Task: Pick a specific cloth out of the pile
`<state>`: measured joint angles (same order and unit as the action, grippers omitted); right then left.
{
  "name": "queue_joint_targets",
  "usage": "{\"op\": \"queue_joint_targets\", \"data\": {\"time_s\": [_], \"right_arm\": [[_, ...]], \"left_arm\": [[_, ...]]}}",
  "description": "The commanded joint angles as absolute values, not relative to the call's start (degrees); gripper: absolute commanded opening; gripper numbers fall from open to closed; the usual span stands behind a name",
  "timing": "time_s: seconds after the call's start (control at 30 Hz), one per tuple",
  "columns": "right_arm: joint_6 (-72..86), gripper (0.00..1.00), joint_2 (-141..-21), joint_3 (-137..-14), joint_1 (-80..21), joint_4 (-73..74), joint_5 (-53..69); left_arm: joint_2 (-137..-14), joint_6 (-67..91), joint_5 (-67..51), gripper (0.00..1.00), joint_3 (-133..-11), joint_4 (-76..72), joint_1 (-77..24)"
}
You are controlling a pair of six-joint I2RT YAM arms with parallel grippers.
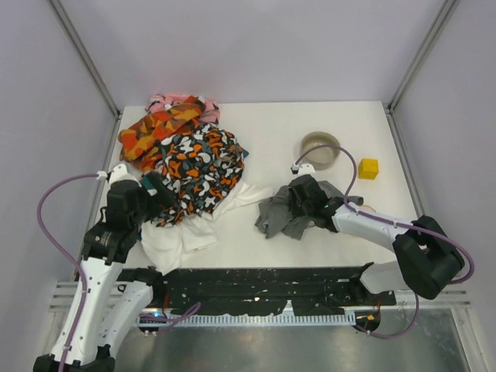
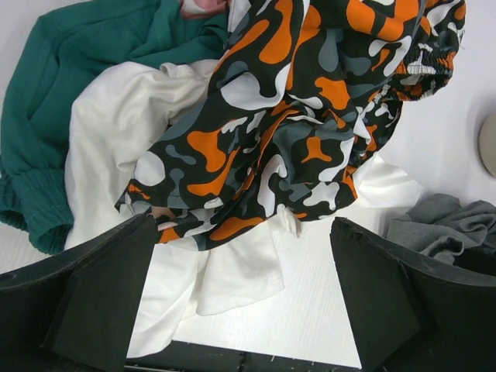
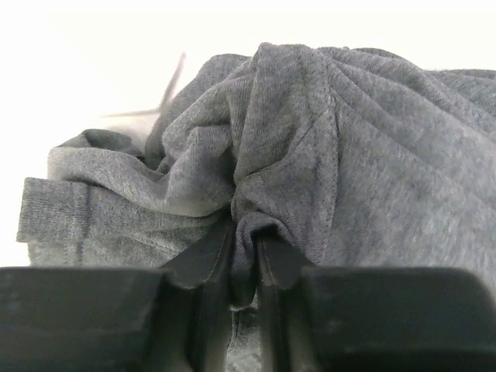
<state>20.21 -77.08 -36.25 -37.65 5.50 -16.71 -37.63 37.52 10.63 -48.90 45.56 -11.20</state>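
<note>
The plain dark grey cloth (image 1: 280, 215) lies bunched on the white table, right of the pile and apart from it. My right gripper (image 1: 298, 200) is shut on a fold of it; the right wrist view shows the cloth (image 3: 310, 147) pinched between the two fingers (image 3: 200, 260). The pile (image 1: 194, 159) sits at the left: blotched orange-black-white print on top, orange geometric print and pink behind, white underneath. My left gripper (image 1: 155, 186) is open and empty at the pile's near-left edge; its view shows the blotched print (image 2: 310, 116), white cloth (image 2: 116, 132) and teal cloth (image 2: 54, 124).
A beige round bowl (image 1: 320, 149) and a small yellow block (image 1: 368, 168) sit at the right back of the table. A white cloth (image 1: 178, 232) spreads out from under the pile toward the near edge. Purple cables loop from both arms.
</note>
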Motion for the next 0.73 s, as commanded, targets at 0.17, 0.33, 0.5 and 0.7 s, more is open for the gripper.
{"op": "queue_joint_targets", "data": {"time_s": [0.17,0.33,0.5,0.7], "right_arm": [[20.5,0.95,-62.2,-46.9,-37.8,15.7,-18.9],[22.1,0.95,-49.0,-53.3,-37.9,24.6,-30.1],[21.6,0.95,-39.4,-50.3,-37.7,22.8,-32.3],[19.8,0.95,-35.5,-47.9,-37.8,19.2,-28.0]], "left_arm": [[-34.3,36.1,13.6,1.0,-50.8,48.6,-11.3],[-32.3,36.6,17.7,1.0,-52.0,50.8,-11.4],[-31.0,37.4,19.8,1.0,-50.6,51.5,-11.3],[-32.4,38.1,20.3,1.0,-48.3,49.8,-11.3]]}}
